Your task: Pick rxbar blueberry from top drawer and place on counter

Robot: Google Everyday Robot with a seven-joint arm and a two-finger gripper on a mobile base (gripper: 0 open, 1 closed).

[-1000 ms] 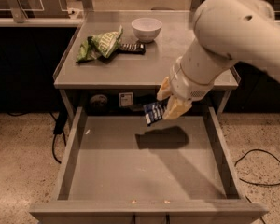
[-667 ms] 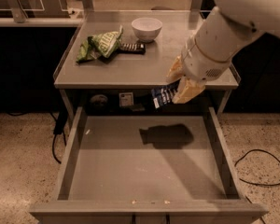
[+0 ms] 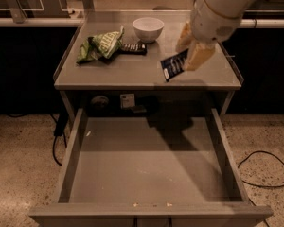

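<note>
The rxbar blueberry (image 3: 173, 65), a flat navy-blue bar with white lettering, hangs tilted in my gripper (image 3: 191, 48) above the right part of the grey counter (image 3: 132, 72). The gripper's tan fingers (image 3: 199, 56) are shut on the bar's upper right end. The white arm comes in from the top right. The top drawer (image 3: 146, 162) is pulled fully open below, with nothing lying on its flat bottom.
On the counter's back left lie a green-and-white chip bag (image 3: 100, 46) and a black-brown bar (image 3: 132, 48); a white bowl (image 3: 148, 29) stands at the back middle. A black cable (image 3: 265, 169) lies on the floor at right.
The gripper has lifted the blue bar out of the drawer, up and back, to above the counter's right side. The drawer stays open.
</note>
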